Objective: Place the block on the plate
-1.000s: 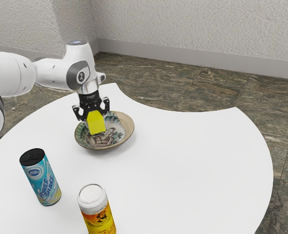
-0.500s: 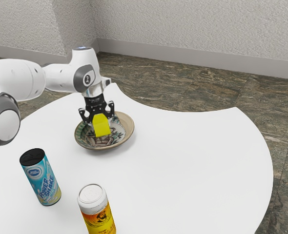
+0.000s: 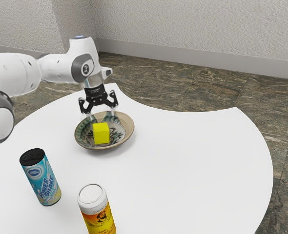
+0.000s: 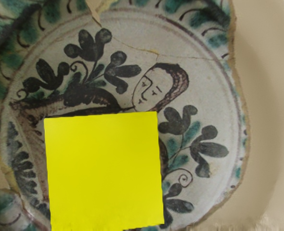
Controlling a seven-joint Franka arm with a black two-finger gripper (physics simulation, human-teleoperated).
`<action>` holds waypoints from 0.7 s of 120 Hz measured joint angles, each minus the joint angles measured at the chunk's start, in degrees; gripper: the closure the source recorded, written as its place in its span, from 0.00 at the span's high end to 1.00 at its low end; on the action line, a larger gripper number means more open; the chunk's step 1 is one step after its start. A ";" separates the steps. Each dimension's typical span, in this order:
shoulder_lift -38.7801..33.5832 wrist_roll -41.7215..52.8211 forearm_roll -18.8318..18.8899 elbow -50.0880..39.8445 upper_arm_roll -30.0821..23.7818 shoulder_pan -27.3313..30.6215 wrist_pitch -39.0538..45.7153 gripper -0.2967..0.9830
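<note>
Above the plate in the exterior view, my gripper [image 3: 101, 113] stands open, its two fingers spread apart. The yellow block [image 3: 101, 133] rests in the painted plate [image 3: 129, 127], below the fingers and free of them. In the wrist view the block [image 4: 103, 171] lies flat on the plate's decorated middle [image 4: 204, 72], beside the painted face.
A blue can with a black lid [image 3: 41, 178] stands on the white table [image 3: 193, 161], toward the exterior view's left. An orange and yellow can with a white top [image 3: 98, 212] stands close to the camera.
My gripper has opened and moved up, off the block. The block, held between the fingers before, now sits lower, in the plate.
</note>
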 joint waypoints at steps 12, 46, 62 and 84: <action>-4.87 0.47 0.19 -0.44 -0.06 -1.48 -4.03 0.74; -21.93 2.71 1.92 -5.32 -4.70 -10.21 -19.20 0.76; -28.98 7.36 3.24 -9.58 -4.37 -9.96 -22.07 0.76; -33.39 13.49 3.99 -12.42 -3.95 -6.40 -23.85 0.77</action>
